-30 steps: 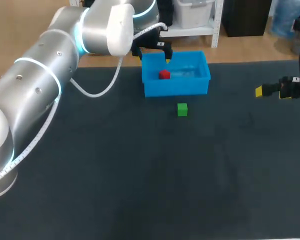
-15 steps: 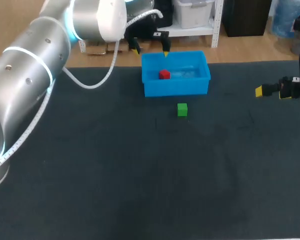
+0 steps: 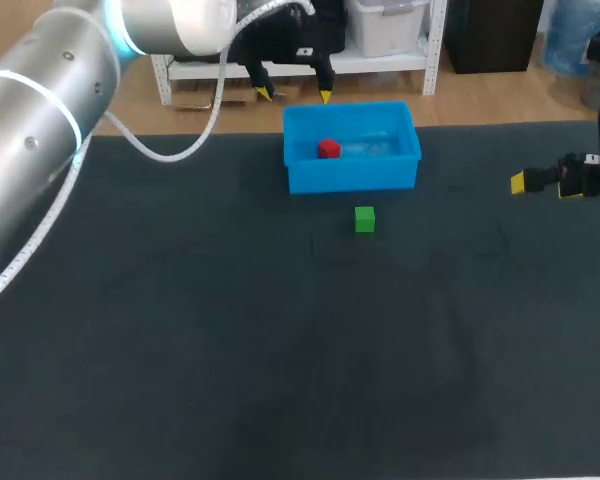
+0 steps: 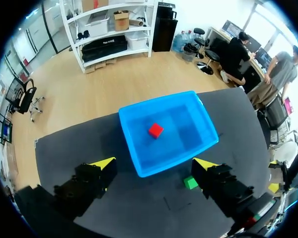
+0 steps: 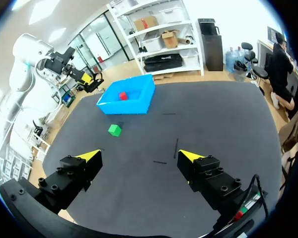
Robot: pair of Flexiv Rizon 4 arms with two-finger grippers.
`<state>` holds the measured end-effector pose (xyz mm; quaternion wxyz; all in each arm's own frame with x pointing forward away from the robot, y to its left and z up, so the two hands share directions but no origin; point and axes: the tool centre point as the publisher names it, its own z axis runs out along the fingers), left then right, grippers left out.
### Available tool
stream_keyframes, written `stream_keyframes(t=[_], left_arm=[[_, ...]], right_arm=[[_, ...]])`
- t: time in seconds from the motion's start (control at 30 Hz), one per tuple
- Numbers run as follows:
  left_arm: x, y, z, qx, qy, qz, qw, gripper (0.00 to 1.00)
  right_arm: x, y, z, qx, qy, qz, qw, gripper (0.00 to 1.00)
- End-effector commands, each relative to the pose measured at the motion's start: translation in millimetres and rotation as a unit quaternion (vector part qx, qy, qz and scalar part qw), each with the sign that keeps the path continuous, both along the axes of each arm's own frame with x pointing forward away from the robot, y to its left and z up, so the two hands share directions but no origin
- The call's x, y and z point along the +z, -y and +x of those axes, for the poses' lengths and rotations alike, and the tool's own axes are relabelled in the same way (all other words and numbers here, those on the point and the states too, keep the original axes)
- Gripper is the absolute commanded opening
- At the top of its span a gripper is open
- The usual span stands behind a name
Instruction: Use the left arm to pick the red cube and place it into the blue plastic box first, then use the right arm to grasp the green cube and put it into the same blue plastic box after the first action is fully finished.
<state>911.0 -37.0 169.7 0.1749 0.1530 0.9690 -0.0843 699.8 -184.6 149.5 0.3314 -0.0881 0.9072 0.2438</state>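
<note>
The left jaws, wide and empty, had lifted clear of the open blue plastic box (image 3: 352, 178), small red cube (image 3: 328, 149) left inside; the right jaws stood wide, and the small green cube (image 3: 365, 219) beside the box came next

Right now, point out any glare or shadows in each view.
Head view: pale sheen on the box floor beside the red cube; faint shadow under the green cube. Left wrist view: milder sheen on that floor. Right wrist view: mat evenly lit.
</note>
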Motion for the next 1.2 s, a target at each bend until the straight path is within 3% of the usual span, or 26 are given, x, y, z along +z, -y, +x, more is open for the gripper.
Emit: stream_keyframes(t=[0.03,0.37,1.2], left_arm=[[3.5,-8.5,-17.5,-0.003,0.019,-0.019,1.0,1.0],[6.8,-18.3,-41.7,-0.003,0.036,-0.052,0.998,1.0],[23.0,-36.6,-82.5,-0.024,0.076,-0.103,0.992,1.0]], right_arm=[[0.0,0.6,0.4,0.001,0.0,0.0,1.0,1.0],[0.0,0.6,0.4,0.001,0.0,0.0,1.0,1.0],[0.0,0.6,0.4,0.001,0.0,0.0,1.0,1.0]])
